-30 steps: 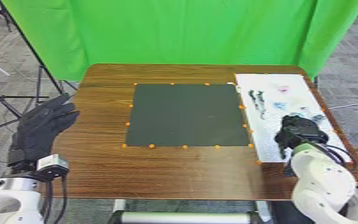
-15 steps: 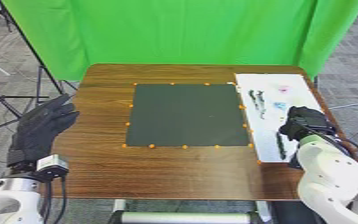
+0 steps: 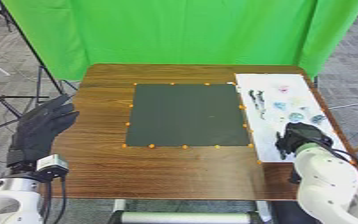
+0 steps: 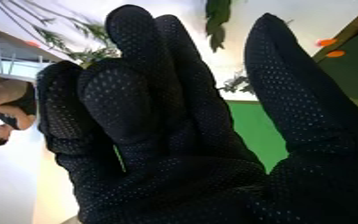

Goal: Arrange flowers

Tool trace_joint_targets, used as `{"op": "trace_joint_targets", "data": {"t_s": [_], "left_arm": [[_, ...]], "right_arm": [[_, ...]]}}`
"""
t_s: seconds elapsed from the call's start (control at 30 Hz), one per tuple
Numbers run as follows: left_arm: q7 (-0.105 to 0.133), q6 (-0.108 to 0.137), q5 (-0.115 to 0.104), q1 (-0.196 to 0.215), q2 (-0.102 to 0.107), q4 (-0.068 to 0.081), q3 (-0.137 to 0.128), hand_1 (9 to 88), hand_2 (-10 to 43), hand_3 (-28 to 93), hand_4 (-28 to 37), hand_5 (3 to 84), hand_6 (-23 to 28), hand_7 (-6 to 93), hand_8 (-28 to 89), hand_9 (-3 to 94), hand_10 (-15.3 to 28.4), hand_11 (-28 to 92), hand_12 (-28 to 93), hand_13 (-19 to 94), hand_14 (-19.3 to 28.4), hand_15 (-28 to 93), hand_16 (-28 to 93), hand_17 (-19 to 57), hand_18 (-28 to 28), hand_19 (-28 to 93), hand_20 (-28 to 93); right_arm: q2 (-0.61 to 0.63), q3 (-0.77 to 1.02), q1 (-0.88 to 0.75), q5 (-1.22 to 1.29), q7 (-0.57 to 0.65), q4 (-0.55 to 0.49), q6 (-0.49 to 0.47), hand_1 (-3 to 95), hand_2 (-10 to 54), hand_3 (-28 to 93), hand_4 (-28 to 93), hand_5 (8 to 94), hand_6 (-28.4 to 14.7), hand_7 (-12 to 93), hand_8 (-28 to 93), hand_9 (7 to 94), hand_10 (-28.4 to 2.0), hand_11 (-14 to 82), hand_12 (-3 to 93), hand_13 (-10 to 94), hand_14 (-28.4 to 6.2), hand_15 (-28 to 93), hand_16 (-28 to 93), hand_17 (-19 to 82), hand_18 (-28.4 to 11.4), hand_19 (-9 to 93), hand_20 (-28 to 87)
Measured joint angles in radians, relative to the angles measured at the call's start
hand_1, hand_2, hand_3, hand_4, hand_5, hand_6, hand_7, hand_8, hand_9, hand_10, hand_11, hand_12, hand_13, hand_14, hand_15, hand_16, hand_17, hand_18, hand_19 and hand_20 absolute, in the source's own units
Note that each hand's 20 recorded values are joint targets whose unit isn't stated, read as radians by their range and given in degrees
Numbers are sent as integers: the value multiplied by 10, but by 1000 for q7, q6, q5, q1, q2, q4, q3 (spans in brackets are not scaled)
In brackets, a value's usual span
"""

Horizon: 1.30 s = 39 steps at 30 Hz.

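Black-gloved right hand (image 4: 180, 182): empty, thumb spread from fingers, at white rectangular mat (image 3: 263, 131). Slender green leafy stem (image 4: 217, 22): on mat, beyond fingertips. Handling: align thumb, pinch mid-stem lightly (leaves probably crush), lift clear of wispy green sprigs (image 4: 94, 31).

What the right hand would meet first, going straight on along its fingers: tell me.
The right hand would probably meet the white board first, or a leafy stem lying on it; its height above them is unclear.
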Motion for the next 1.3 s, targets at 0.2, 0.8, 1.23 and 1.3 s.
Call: {"op": "trace_joint_targets", "data": {"t_s": [0.2, 0.8, 1.23, 1.3], "left_arm": [[-4, -2, 3, -3, -2, 0, -1, 254, 55, 808, -181, 409, 106, 115, -90, 347, 207, 314, 72, 222, 275, 606, -160, -90, 238, 625, -32], [-21, -13, 13, -17, -15, 1, -4, 255, 57, 813, -178, 410, 105, 116, -91, 348, 206, 314, 71, 223, 275, 606, -160, -90, 238, 624, -32], [-24, -15, 13, -17, -20, 1, -7, 254, 57, 814, -178, 411, 106, 116, -91, 348, 206, 314, 71, 224, 275, 606, -160, -90, 239, 625, -32], [-25, -15, 13, -17, -20, 1, -7, 255, 58, 814, -179, 410, 106, 117, -91, 349, 207, 314, 71, 224, 275, 606, -160, -90, 238, 626, -32]], "right_arm": [[0, -30, -13, -4, 32, -2, 27, 344, -22, 723, -197, 715, -149, 104, -67, 732, -232, 348, 232, 708, -138, 743, 242, 485, -237, 932, 114], [-26, -114, 23, -74, 78, 46, 74, 463, -94, 721, -250, 790, -95, 146, 49, 795, -182, 397, 248, 757, -113, 734, 248, 527, -218, 932, 133], [-65, -157, 74, -120, 101, 99, 76, 501, -95, 676, -262, 821, -71, 159, 107, 844, -160, 368, 236, 809, -90, 684, 242, 567, -199, 932, 103], [-79, -156, 77, -124, 106, 103, 74, 509, -95, 669, -264, 830, -64, 169, 117, 852, -155, 377, 242, 816, -85, 687, 244, 571, -199, 932, 118]]}}
